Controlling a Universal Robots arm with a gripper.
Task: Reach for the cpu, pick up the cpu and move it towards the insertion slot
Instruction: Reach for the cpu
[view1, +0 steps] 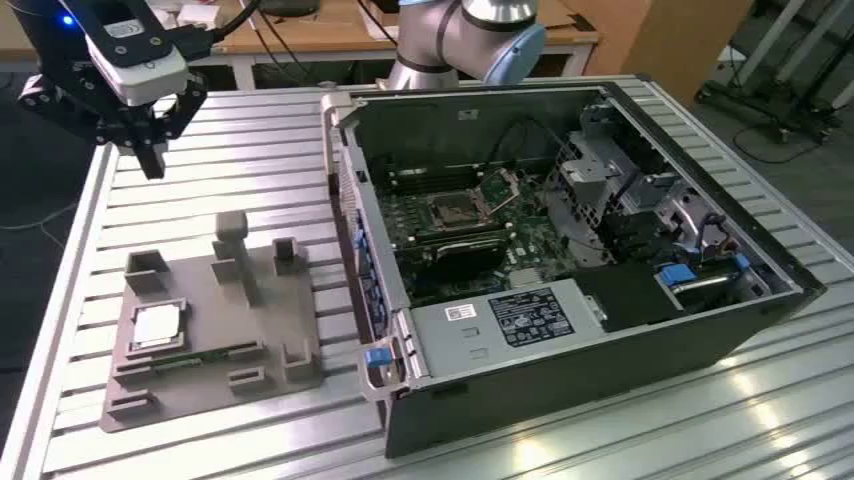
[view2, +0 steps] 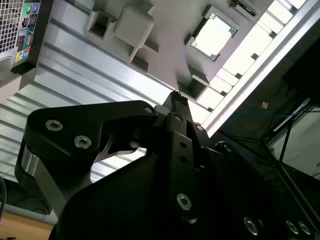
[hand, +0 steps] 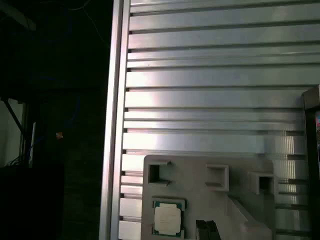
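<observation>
The cpu (view1: 156, 325) lies flat in a recess of the grey plastic tray (view1: 267, 310), at the exterior view's left, its silvery face up. It also appears in both wrist views (view2: 214, 36) (hand: 167, 219), resting on the tray (view2: 165, 55) (hand: 215, 200). My gripper (view1: 150, 162) hangs well above the slatted table, behind the tray and apart from the cpu. Its black fingers (view2: 176, 100) meet at a point with nothing between them. The insertion slot (view1: 451, 210), a silver frame with a dark centre, sits on the motherboard inside the open case.
The open computer case (view1: 561, 300) lies on its side at the exterior view's right. Upright blocks (view1: 231, 232) rise from the tray, and a narrow board (view1: 200, 356) lies in it. The table's edge rail (hand: 116, 120) runs close to the tray, with dark floor beyond.
</observation>
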